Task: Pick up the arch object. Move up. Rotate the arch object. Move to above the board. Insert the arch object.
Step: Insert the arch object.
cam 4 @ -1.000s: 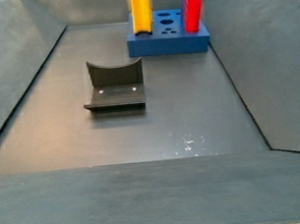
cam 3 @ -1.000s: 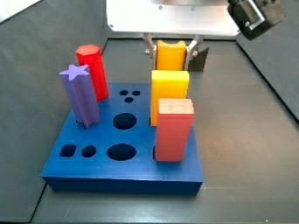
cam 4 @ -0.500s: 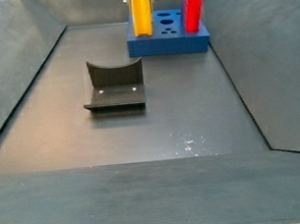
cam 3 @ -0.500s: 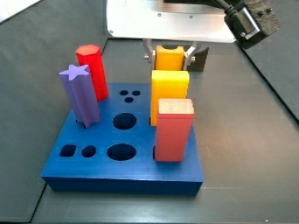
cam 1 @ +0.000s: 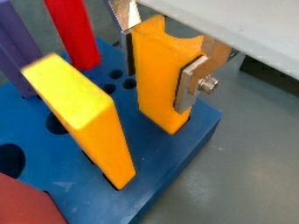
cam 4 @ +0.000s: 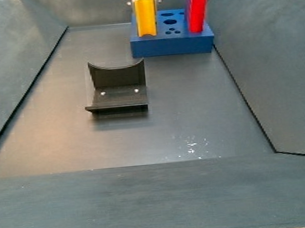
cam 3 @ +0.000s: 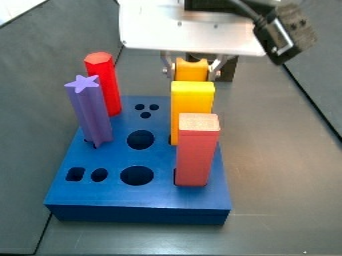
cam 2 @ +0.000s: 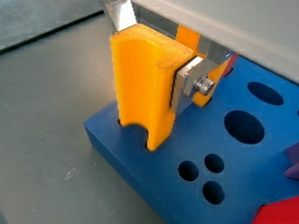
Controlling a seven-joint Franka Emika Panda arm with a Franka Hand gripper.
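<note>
Claw (cam 2: pixel 158 54) clamped on arch object (cam 2: pixel 142 83), partly sunk in board (cam 2: pixel 128 144) corner slot. Insertion step; next, push down, release.

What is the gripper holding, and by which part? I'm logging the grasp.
The gripper holds the arch object by its upper end, fingers on opposite faces, its lower end at the board.

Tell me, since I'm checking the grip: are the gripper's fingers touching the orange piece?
Touching. In both wrist views the gripper has its silver fingers pressed flat against opposite sides of the orange piece.
</note>
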